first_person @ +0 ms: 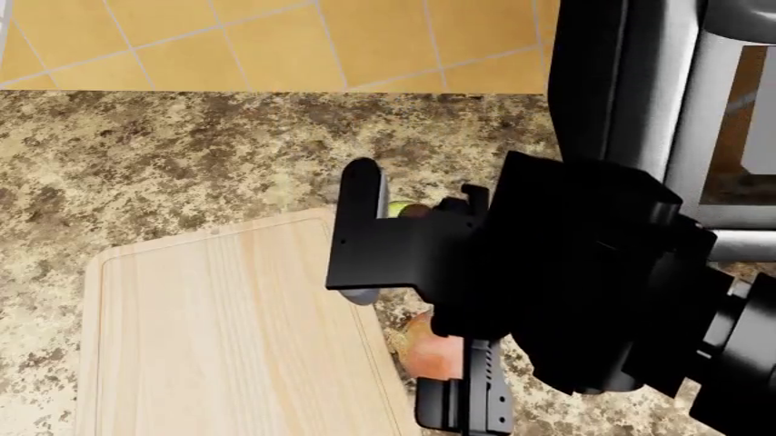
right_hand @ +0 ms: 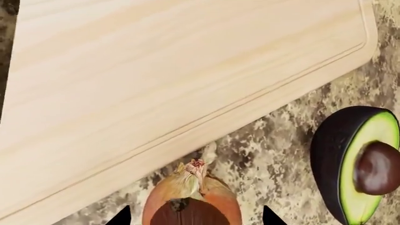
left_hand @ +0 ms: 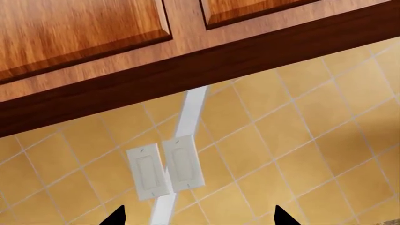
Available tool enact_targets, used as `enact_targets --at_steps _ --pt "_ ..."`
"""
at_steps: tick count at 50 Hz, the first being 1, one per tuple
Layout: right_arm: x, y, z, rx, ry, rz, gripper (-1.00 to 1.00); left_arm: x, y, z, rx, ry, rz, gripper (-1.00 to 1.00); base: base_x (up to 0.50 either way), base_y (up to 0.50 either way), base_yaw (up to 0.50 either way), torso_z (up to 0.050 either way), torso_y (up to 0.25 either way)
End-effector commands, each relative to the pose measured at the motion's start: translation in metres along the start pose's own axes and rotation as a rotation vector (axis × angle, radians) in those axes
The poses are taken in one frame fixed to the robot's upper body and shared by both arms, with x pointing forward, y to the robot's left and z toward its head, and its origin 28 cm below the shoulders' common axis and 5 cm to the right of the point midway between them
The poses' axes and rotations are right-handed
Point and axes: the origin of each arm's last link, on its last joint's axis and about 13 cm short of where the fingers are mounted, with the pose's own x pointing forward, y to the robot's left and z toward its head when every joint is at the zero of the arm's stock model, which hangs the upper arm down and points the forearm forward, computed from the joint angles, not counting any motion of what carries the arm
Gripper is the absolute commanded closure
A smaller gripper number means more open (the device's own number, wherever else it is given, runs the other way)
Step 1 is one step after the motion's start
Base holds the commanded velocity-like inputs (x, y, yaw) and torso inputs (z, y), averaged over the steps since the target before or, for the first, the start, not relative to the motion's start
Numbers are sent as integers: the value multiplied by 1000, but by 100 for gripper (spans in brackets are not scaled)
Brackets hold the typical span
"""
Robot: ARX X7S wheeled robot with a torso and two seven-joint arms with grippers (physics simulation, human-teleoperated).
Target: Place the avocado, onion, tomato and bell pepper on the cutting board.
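One cutting board (first_person: 218,336) in the lower left of the head view, lying flat on the speckled worktop (first_person: 145,163), with nothing visible on its pale surface. One onion (right_hand: 190,199) at the bottom centre of the right wrist view, resting on the worktop just beside the board's edge, apart from it by a thin strip of stone. Framed by the two dark fingertips (right_hand: 120,216) of the right hand (right_hand: 195,216), spread wide to either side of the onion and not touching it, so released. One avocado (right_hand: 357,164) at the right edge of that view, cut face and brown pit showing, near the board's rounded corner and on the worktop too. Mostly hidden in the head view behind the black right arm. No tomato or bell pepper to count here. Left hand (left_hand: 198,216) raised toward two white wall switches (left_hand: 164,169) on yellow tiles under wooden cabinets (left_hand: 81,33), fingertips wide apart and holding nothing.
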Motion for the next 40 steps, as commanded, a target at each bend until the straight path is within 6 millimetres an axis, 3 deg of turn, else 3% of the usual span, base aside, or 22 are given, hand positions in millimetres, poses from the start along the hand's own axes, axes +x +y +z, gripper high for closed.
enact_targets --at_steps 1,12,23,35,40 --pt "4 0 -5 21 11 4 100 -1 0 0 1 2 -1 -100 0 0 0 0 0" --pt "-2 3 -10 37 41 20 100 -2 0 -2 -2 3 -1 -100 0 0 0 0 0" --pt "-47 6 0 6 56 -35 100 -3 0 2 -6 -10 -5 -100 0 0 0 0 0" --pt "-80 5 25 -92 -38 -138 100 -3 0 6 -4 -19 -7 -100 0 0 0 0 0" --pt "-83 1 32 -129 -79 -186 100 -3 0 7 -3 -22 -8 -100 0 0 0 0 0"
